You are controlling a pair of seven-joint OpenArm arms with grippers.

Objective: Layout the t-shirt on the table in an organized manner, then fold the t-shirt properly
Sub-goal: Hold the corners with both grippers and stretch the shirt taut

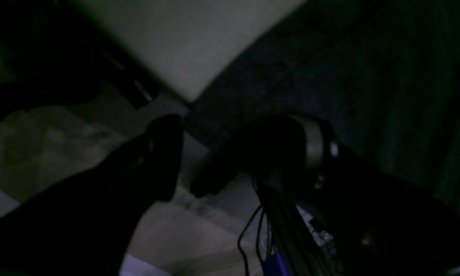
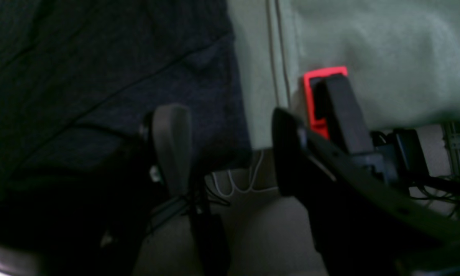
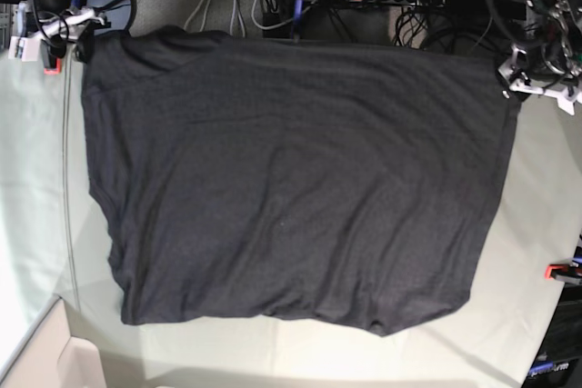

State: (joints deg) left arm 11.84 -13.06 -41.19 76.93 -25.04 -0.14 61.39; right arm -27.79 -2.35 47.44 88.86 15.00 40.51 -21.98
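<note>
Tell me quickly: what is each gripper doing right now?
Left gripper: jaws open, holding nothing, at the t-shirt's corner.
Right gripper: jaws open, empty, beside the t-shirt's edge.

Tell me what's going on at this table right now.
A two-armed robot is laying out a dark t-shirt on a pale cloth-covered table. The shirt lies spread mostly flat, plain side up, not yet folded. The right gripper and left gripper sit at the shirt's two far corners by the table edge, both with jaws apart and nothing visibly clamped between them.
</note>
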